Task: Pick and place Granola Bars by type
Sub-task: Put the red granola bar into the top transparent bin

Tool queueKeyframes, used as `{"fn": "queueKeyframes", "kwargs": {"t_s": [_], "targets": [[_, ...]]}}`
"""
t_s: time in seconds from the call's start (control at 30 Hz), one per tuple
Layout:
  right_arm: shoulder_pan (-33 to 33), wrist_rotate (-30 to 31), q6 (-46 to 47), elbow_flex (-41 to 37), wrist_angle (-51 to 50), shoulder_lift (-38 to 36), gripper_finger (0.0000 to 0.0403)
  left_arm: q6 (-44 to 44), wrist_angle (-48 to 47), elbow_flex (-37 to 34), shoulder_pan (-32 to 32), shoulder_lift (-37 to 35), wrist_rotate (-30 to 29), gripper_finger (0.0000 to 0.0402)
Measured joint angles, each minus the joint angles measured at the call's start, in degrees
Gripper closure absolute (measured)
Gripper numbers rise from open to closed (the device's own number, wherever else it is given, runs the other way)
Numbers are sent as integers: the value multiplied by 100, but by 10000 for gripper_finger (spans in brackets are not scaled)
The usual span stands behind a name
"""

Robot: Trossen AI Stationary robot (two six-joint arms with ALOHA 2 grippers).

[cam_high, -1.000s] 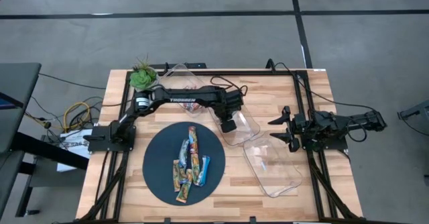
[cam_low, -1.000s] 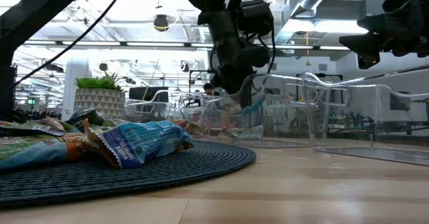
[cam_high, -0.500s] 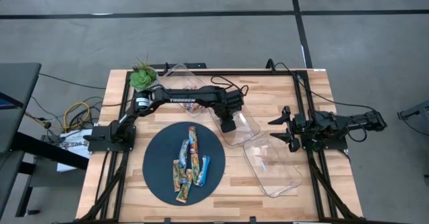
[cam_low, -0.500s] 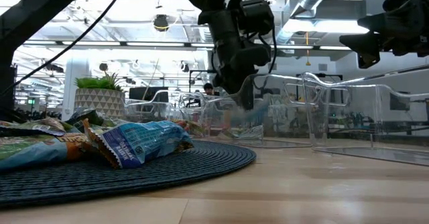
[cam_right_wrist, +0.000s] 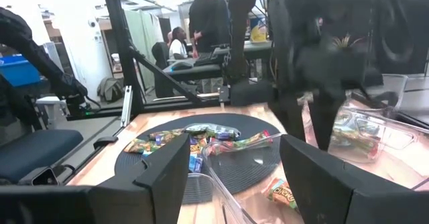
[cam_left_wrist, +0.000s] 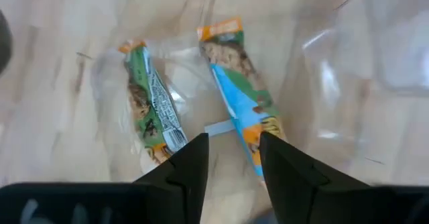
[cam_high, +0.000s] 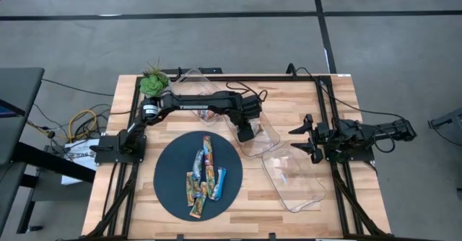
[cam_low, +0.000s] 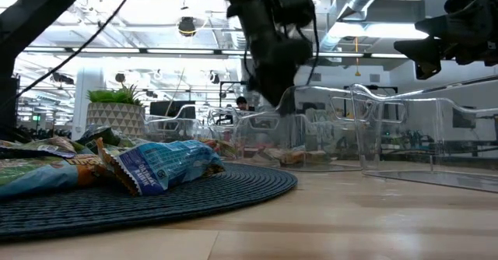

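My left gripper [cam_high: 245, 134] hangs open over the middle clear tray [cam_high: 268, 141], pointing steeply down. In the left wrist view its fingers [cam_left_wrist: 194, 163] stand apart above two granola bars lying flat on the tray floor: a blue and orange one [cam_left_wrist: 244, 106] and a green and orange one [cam_left_wrist: 151, 110]. Neither bar is touched. Several more granola bars [cam_high: 204, 176] lie heaped on the dark round mat [cam_high: 173, 176]; one in a blue wrapper [cam_low: 167, 166] shows close up in the low view. My right gripper [cam_high: 303, 136] waits open at the table's right side.
A second clear tray [cam_high: 193, 79] stands at the far edge beside a small potted plant [cam_high: 153, 82]. A third clear tray [cam_high: 292, 180] sits near the right front. People stand in the room beyond the table in the right wrist view.
My left gripper has opened and let go of the blue and orange bar, which has dropped from the fingers onto the floor of the middle tray. The gripper has then risen a little above the tray.
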Motion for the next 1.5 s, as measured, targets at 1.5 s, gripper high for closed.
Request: {"fn": "queueKeyframes", "kwargs": {"t_s": [1.5], "targets": [[1,-1,0,0,-1,0,179,-5074,-1631,-224,-1445,-1786,-1893,274]]}}
